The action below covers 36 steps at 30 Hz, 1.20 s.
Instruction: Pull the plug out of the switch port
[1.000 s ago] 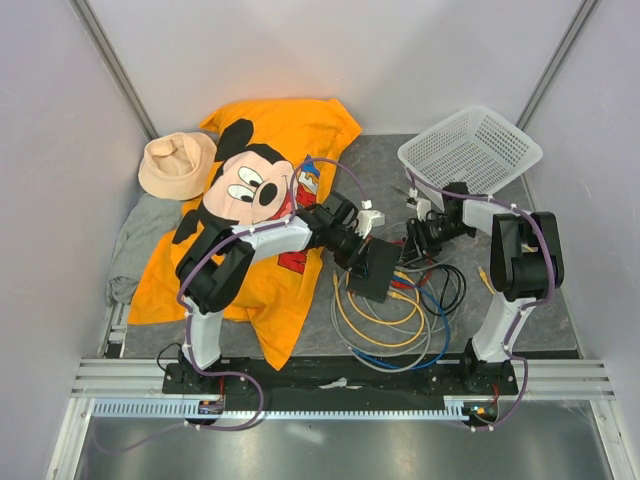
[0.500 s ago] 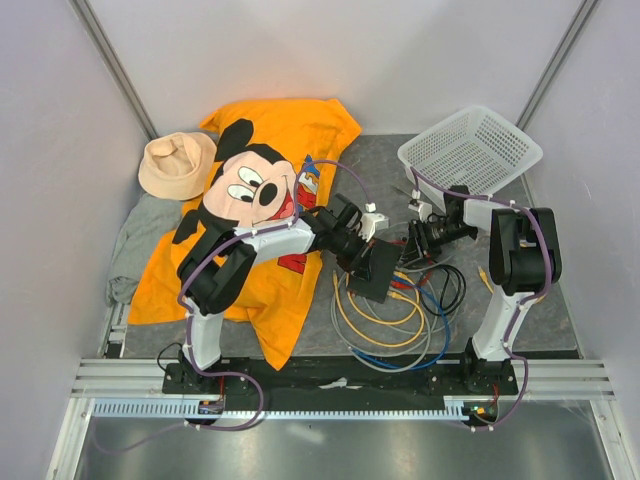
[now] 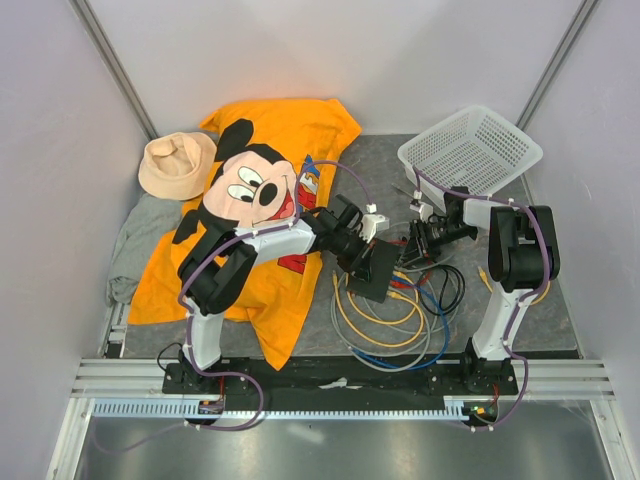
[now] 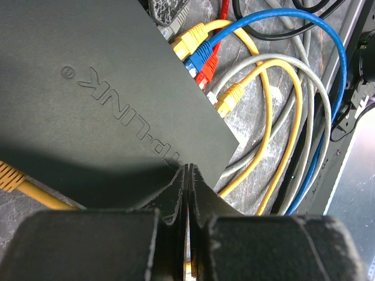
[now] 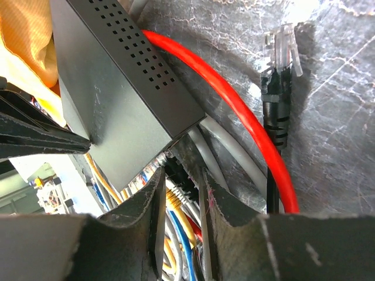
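Note:
The switch point(image 3: 376, 270) is a flat black box on the grey mat, with coloured cables entering its right edge. My left gripper point(image 3: 358, 254) is shut and empty, its tips point(image 4: 187, 170) pressing on the switch top point(image 4: 105, 88) near a corner. Yellow, blue and red plugs point(image 4: 199, 51) sit in the ports. My right gripper point(image 3: 412, 243) reaches in at the port edge. In the right wrist view its fingers point(image 5: 206, 196) are closed around a black plug point(image 5: 180, 170) at the end port of the switch point(image 5: 117, 93).
A tangle of yellow, blue, grey and black cables point(image 3: 400, 320) lies in front of the switch. A loose black cable with a clear plug point(image 5: 280, 58) and a red cable point(image 5: 234, 99) lie beside it. A white mesh basket point(image 3: 470, 150) stands back right. An orange shirt point(image 3: 260, 190) lies to the left.
My left gripper has barely moved on the switch. My right wrist has shifted slightly at the port edge. The switch has stayed put.

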### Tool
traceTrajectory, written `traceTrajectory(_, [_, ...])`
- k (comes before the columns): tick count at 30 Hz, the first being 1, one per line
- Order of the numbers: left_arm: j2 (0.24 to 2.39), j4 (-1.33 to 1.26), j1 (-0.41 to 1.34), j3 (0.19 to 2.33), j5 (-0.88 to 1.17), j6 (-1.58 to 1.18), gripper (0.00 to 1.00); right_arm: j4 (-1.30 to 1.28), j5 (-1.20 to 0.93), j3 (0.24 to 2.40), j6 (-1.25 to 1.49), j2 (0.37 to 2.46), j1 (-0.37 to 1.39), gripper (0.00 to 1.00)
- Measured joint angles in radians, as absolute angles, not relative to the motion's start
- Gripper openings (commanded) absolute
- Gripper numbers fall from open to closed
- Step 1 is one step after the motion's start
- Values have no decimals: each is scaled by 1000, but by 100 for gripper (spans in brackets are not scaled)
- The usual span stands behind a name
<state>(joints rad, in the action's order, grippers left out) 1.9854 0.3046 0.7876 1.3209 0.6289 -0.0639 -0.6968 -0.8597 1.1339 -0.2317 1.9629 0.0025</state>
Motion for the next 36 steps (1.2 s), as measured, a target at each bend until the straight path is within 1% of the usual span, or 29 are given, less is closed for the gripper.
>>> traceTrajectory(2, [1985, 305, 788, 1321, 629, -64, 1, -696, -860, 1134, -231, 1963, 2, 16])
traceTrajectory(3, [1985, 305, 788, 1321, 629, -64, 2, -696, -859, 1134, -231, 1963, 2, 16])
traceTrajectory(4, [1985, 305, 789, 1321, 629, -64, 2, -696, -859, 1134, -231, 1963, 2, 18])
traceTrajectory(5, [1985, 305, 789, 1321, 629, -64, 1, -696, -859, 1134, -231, 1963, 2, 24])
traceTrajectory(8, [1986, 304, 790, 1321, 629, -64, 2, -696, -859, 1134, -231, 1963, 2, 32])
traceTrajectory(16, [1987, 304, 793, 1321, 630, -63, 2, -701, -870, 1138, -233, 1963, 2, 43])
traceTrajectory(26, [1987, 303, 793, 1321, 630, -63, 2, -709, -889, 1168, -220, 1987, 4, 45])
traceTrajectory(32, [1987, 302, 793, 1321, 630, -63, 1, -719, -891, 1181, -221, 1995, 4, 44])
traceTrajectory(33, [1987, 302, 793, 1321, 630, -63, 1, -719, -892, 1181, -220, 1996, 4, 43])
traceTrajectory(34, [1987, 302, 793, 1321, 630, -63, 2, -719, -894, 1181, -220, 1998, 4, 36])
traceTrajectory(36, [1987, 301, 793, 1321, 630, -63, 1, -712, -898, 1182, -216, 2001, 4, 31])
